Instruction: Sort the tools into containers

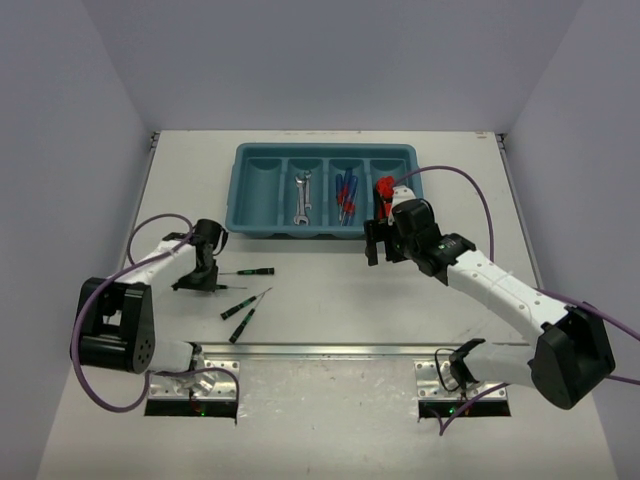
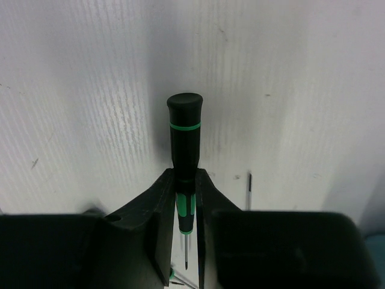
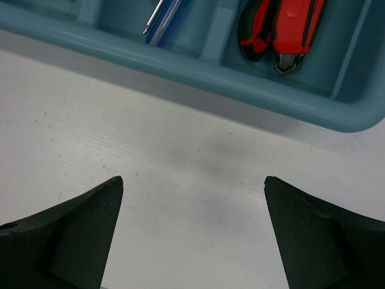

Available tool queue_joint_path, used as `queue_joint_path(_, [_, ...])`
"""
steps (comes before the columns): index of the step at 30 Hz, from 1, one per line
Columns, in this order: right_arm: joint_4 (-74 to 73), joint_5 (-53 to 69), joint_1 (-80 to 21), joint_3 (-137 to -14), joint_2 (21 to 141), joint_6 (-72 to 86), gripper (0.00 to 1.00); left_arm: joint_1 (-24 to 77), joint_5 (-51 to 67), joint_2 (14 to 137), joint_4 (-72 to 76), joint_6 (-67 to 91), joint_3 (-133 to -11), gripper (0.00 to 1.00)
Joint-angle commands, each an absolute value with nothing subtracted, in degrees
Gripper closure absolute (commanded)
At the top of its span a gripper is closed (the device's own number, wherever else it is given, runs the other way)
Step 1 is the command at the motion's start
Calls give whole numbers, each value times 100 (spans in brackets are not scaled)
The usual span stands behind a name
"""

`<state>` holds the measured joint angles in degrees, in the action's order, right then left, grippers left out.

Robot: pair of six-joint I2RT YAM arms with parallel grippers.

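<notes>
The teal tray (image 1: 290, 232) sits near the far edge of the surface (image 1: 330, 310), with bare room in front. The left fingers (image 2: 163, 195) are clamped on a precision screwdriver (image 2: 184, 129), well short of the tray. The right fingers (image 3: 90, 220) stand wide apart, holding nothing, just before the tray's near rim.
</notes>
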<state>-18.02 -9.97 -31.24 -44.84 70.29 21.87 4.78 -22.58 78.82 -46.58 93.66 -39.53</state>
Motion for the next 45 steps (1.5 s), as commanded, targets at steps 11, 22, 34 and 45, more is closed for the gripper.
queue_joint_path(11, [-1570, -1071, -3111, -4500, 6909, 2179, 1, 442, -2501, 5550, -3248, 6648, -4210, 100])
queue_joint_path(22, [-1500, -1195, -3103, -4434, 6715, 2199, 1, 552, -963, 7138, -148, 2864, -6015, 100])
queue_joint_path(34, [-1456, -1146, -3053, -4398, 6799, 2101, 1, 1213, -1212, 10215, -526, 525, -8224, 100])
queue_joint_path(45, [-1452, -1144, -3048, -4395, 6829, 2090, 1, 1434, -1724, 10360, -1160, 477, -8571, 23])
